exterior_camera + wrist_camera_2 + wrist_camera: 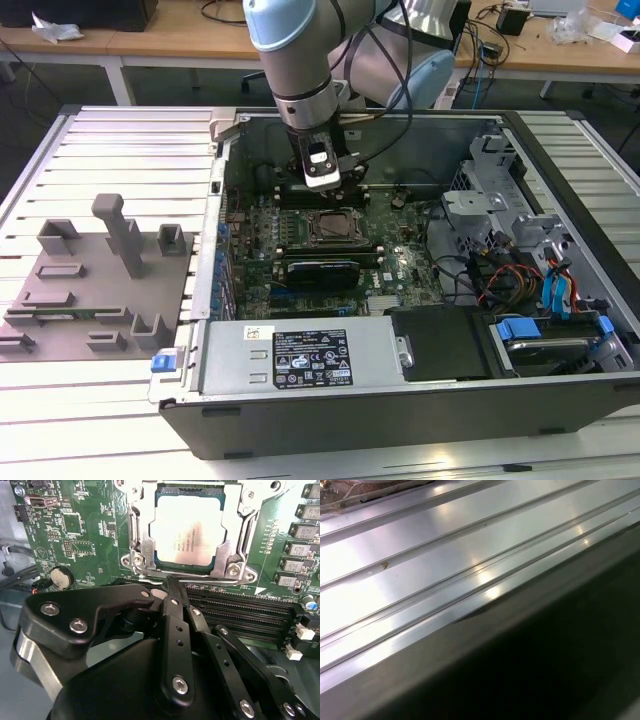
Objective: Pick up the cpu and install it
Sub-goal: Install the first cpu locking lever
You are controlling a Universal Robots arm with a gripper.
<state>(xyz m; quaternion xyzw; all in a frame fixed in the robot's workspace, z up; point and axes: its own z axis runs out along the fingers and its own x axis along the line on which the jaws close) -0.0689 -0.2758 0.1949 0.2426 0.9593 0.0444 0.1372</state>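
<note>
The cpu, a square chip with a silvery top, lies flat inside the metal socket frame on the green motherboard. In the exterior view the cpu sits mid-board inside the open computer case. My gripper hangs just behind the socket, over the memory slots. In the second wrist view the black gripper has its fingertips drawn together with nothing between them, a short way from the socket's edge.
A grey fixture plate with upright blocks lies on the ribbed metal table at the exterior view's left. Memory slots, a power supply and a drive cage with cables crowd the case.
</note>
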